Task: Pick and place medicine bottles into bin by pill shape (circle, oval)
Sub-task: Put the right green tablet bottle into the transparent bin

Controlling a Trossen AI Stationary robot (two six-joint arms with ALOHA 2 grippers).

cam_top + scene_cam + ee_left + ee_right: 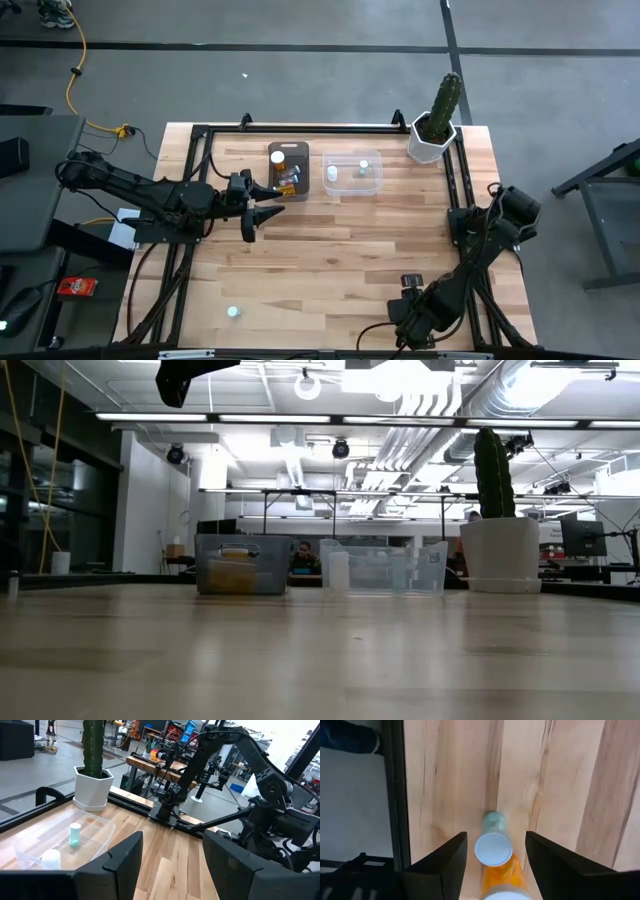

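Fingers [447, 865] of the right gripper [495, 857] stand spread in the right wrist view, straddling 2 upright medicine bottles on the bare wood: a white-capped pale teal-tinted bottle between the tips and an amber bottle just nearer. The amber bottle's white cap shows at the picture's edge.

From the high view, the right gripper [405, 330] sits low at the table's near edge, and those bottles are hidden under the arm. The left gripper [262, 212] hovers just near of the dark bin [303, 172], which holds an amber bottle [278, 158]. The clear bin [372, 185] beside it holds 2 pale bottles [331, 173]. A lone pale bottle [233, 311] stands near the left front corner.

Low view: both bins stand side by side, with the cactus pot [500, 550] at the right; their contents are only vaguely visible.

Left wrist view: the left gripper's fingers [125, 862] are apart with nothing between them; the clear bin's 2 bottles show plainly.
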